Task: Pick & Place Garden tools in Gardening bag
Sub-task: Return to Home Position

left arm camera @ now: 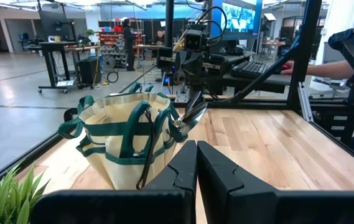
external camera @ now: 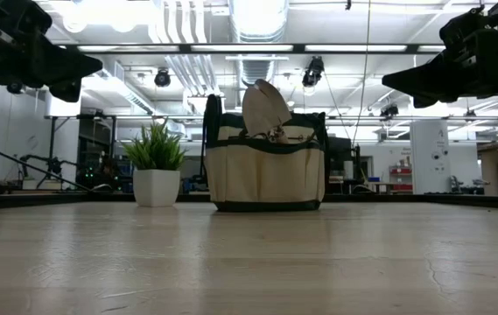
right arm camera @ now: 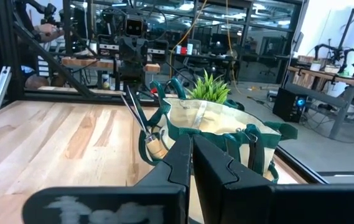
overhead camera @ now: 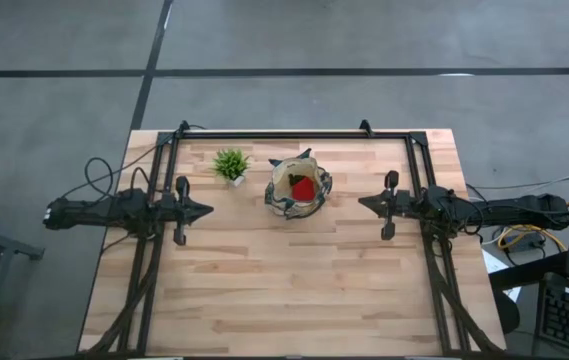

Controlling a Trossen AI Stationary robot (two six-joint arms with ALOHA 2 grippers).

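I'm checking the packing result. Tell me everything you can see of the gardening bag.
The gardening bag is a small round bucket of cream fabric with dark green trim and looped handles. It stands upright and open on the wooden table, in its far half, beside the potted plant without touching it. A pale trowel blade sticks up above the rim, a red item lies inside, and another tool juts from its side.

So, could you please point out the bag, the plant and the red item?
bag (external camera: 266, 179), low view, on its front wall.
plant (external camera: 155, 147), low view, on its leaves.
red item (overhead camera: 303, 189), high view, on its top, inside the bag.
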